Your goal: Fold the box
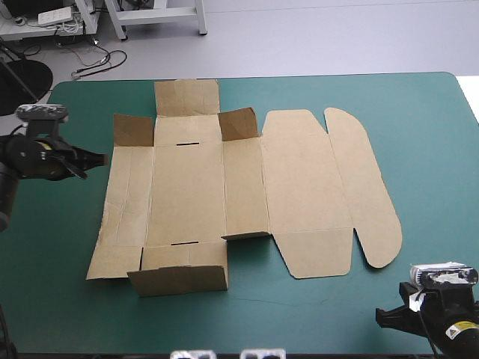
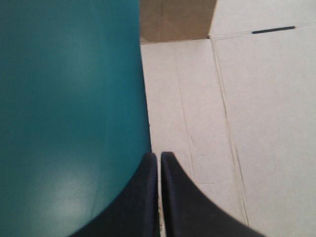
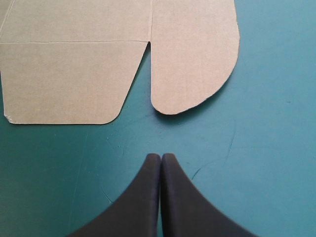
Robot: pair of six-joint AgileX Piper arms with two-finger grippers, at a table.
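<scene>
**At the box's left edge and the table's near right corner: both grippers shut, holding nothing**

At the table's left side I have the left gripper (image 1: 103,158) with its black fingers pressed together into a single point and nothing between them. In its wrist view the tip sits right on the line where the left edge of the box (image 1: 187,187) meets the teal-green cover (image 1: 419,149). It does not touch the board but only hangs over it.

The right gripper (image 3: 161,155) is fully shut as well, and empty. It is over bare cover near the table's near right corner. Its tip points toward the rounded flap (image 3: 197,59) but is clearly apart from it.

The box lies in the middle of the table as a cut brown sheet, mostly flat. At its far side the left corner flap (image 1: 133,129) and the right corner flap (image 1: 238,123) stand tilted up. The near end flap (image 1: 179,279) is raised too. The lid panel (image 1: 303,187) lies flat to the right.

My left wrist view takes in only the box's left panels and one dark slot (image 2: 273,30); the rest of the sheet is cut off. The right wrist view catches just the near ends of two flaps. From above, much of the right arm is lost beyond the picture's edge.
</scene>
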